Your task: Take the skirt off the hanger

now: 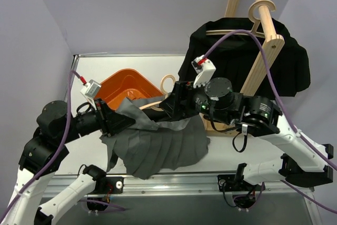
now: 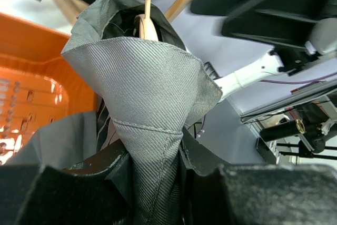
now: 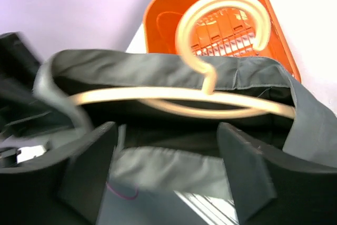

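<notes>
A grey pleated skirt (image 1: 158, 148) hangs above the table, its waistband still round a pale wooden hanger (image 1: 154, 105). My left gripper (image 1: 117, 122) is shut on a bunched corner of the skirt's waistband (image 2: 147, 130), with the hanger's end (image 2: 146, 25) showing just above the fabric. My right gripper (image 1: 171, 104) is open just before the hanger's bar (image 3: 179, 98), its fingers (image 3: 89, 167) either side of the skirt's open waist. The hanger's hook (image 3: 224, 22) curls up over the bin.
An orange plastic bin (image 1: 124, 87) stands behind the skirt at the back left. A wooden rack (image 1: 263, 40) at the back right carries a black garment (image 1: 284, 64) on another hanger. The table's near edge (image 1: 168, 180) runs just below the skirt's hem.
</notes>
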You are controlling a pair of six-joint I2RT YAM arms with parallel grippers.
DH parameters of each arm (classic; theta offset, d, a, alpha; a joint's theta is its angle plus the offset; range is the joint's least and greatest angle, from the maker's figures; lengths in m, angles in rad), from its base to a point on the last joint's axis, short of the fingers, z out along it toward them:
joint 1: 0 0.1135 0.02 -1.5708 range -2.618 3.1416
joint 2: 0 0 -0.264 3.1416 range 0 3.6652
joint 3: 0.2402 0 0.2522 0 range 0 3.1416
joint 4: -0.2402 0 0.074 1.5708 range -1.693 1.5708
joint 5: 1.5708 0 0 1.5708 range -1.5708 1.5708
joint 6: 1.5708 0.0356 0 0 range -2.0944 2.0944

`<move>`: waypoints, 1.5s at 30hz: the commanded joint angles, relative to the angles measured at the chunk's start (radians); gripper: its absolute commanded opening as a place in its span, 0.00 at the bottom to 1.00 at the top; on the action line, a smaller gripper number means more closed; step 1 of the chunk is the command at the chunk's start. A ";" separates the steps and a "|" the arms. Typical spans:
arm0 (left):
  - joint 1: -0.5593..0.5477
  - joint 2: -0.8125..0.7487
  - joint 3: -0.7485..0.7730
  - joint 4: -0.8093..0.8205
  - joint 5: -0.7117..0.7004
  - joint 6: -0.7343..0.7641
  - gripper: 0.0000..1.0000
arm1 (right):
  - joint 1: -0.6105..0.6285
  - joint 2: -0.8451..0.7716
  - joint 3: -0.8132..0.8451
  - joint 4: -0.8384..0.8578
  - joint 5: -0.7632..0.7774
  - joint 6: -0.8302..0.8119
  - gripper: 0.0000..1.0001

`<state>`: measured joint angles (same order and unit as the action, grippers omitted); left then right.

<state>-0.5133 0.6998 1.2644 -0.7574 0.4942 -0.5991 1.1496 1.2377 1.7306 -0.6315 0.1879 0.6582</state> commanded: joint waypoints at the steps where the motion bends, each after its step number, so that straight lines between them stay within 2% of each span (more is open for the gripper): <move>1: 0.004 -0.042 -0.002 0.184 0.050 -0.034 0.02 | 0.013 0.051 0.001 0.052 0.076 0.008 0.69; 12: 0.004 -0.100 -0.053 0.273 0.043 -0.091 0.02 | 0.013 0.062 0.038 0.038 0.191 -0.015 0.60; 24: 0.004 -0.112 -0.068 0.296 0.046 -0.116 0.02 | 0.013 0.037 -0.013 0.076 0.194 -0.051 0.57; 45: 0.004 -0.102 -0.103 0.368 0.112 -0.143 0.02 | 0.002 0.098 -0.037 0.121 0.194 -0.080 0.40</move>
<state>-0.5133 0.5999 1.1542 -0.5598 0.5682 -0.7139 1.1538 1.3262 1.7016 -0.5407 0.3523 0.5938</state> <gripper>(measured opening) 0.346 0.405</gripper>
